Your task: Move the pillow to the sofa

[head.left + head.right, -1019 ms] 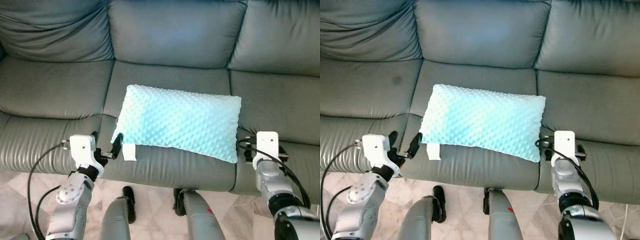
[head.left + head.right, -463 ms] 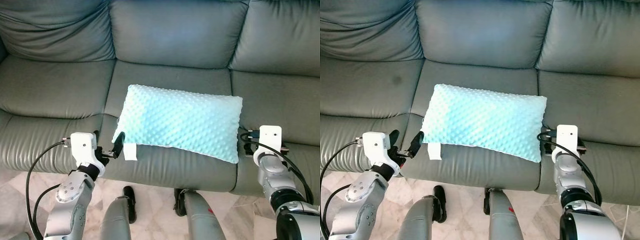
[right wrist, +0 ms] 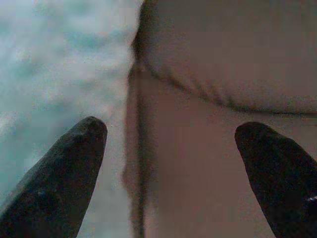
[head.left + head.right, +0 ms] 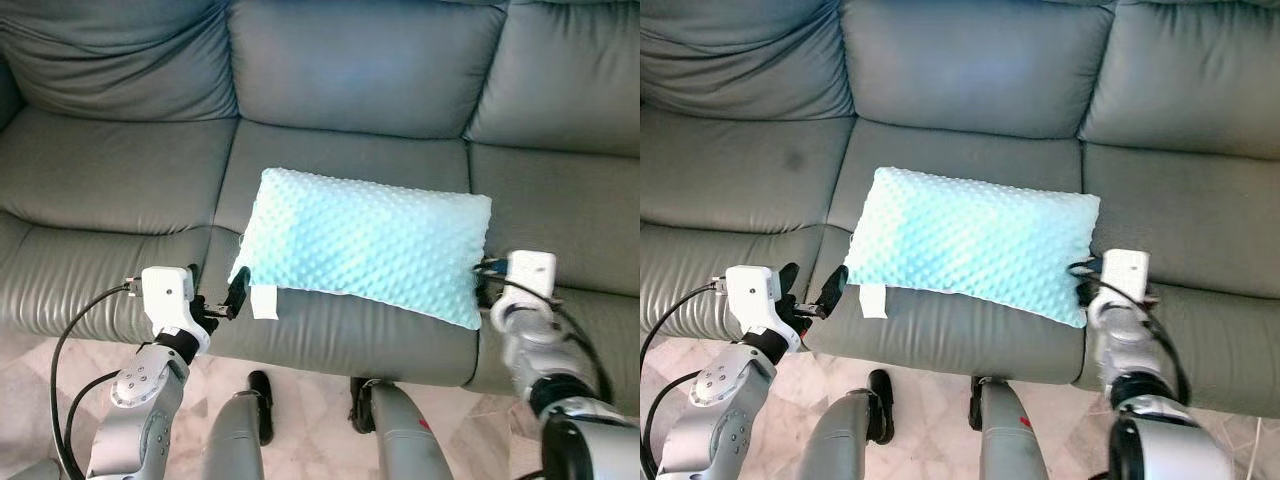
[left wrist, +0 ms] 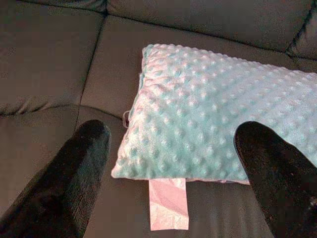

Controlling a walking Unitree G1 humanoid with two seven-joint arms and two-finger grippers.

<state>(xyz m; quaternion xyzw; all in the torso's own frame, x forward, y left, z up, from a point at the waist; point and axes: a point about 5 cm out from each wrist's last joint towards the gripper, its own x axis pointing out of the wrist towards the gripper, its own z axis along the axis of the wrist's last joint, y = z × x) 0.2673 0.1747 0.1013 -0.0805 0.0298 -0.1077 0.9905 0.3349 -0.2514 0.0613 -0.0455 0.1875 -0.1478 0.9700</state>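
— Lying where, the pillow (image 4: 368, 245)?
— Flat on the sofa (image 4: 350, 70), middle seat cushion, white tag (image 4: 264, 302) at its near-left corner.
— And the arms?
— Both raised low at the sofa's front. Left gripper (image 4: 212, 296) sits near that corner, fingers spread, holding nothing. Right gripper (image 3: 171, 163) points beside the pillow's right end, also spread and empty.
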